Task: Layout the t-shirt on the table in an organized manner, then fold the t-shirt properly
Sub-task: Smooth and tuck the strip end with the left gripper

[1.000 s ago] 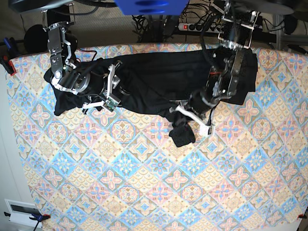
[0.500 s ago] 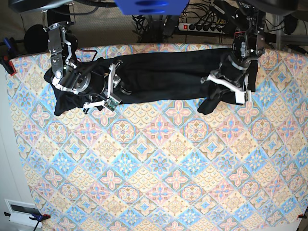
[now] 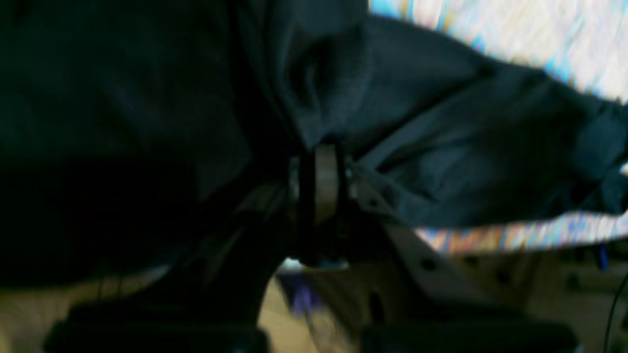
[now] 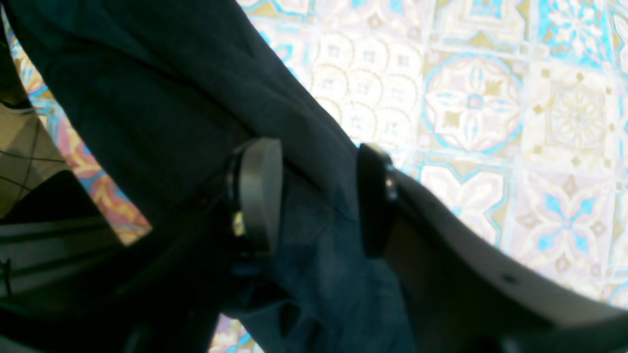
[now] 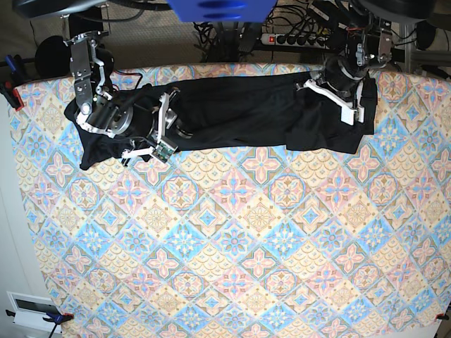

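The t-shirt lies as a long black band along the far edge of the desk, spread from near the far left corner to near the far right corner. Its left end falls a little toward the left edge, and its right end reaches a little less far onto the patterned cloth. On the left part of the band, the right gripper is held above the fabric with its jaws apart; in its wrist view a fold of the t-shirt shows between the two pads, but they do not press it. On the right part, the left gripper has its jaws almost together and pinches a bunch of the fabric
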